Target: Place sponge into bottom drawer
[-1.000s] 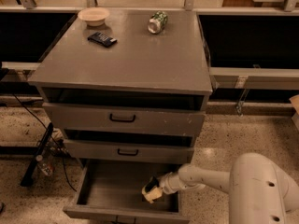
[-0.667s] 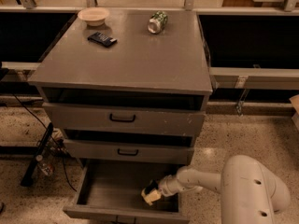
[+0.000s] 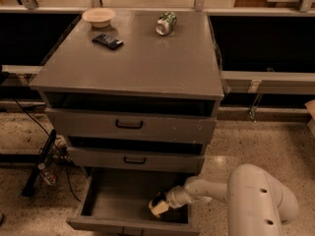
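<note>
Pinching sponge with gripper low inside open bottom drawer, risking a knock against middle drawer if lifted straight out.

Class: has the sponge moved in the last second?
Yes, slightly. The sponge, at the gripper inside the bottom drawer, has sunk nearer that drawer's front edge, away from the middle drawer above.
</note>
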You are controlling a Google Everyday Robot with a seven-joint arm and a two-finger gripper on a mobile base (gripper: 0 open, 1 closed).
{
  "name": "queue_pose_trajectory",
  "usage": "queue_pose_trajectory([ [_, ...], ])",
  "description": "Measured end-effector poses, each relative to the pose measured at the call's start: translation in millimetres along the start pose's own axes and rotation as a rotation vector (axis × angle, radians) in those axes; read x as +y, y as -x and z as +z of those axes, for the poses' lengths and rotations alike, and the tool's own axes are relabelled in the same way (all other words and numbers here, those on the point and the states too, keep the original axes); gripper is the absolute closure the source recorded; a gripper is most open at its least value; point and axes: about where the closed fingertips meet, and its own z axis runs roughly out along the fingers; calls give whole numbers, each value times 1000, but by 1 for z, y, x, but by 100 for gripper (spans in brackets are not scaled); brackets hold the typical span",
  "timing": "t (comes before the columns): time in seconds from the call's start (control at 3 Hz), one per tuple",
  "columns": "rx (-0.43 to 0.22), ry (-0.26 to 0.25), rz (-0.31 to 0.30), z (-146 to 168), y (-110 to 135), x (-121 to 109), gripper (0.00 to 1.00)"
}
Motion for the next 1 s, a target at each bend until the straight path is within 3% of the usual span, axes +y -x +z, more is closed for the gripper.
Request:
queue_pose_trajectory([
  [0.33,36,-5,39,20,-15,-3,100],
  [0.67,36,-5,39,20,-15,-3,100],
  [1.0,36,-4,39,20,-15,-3,81],
])
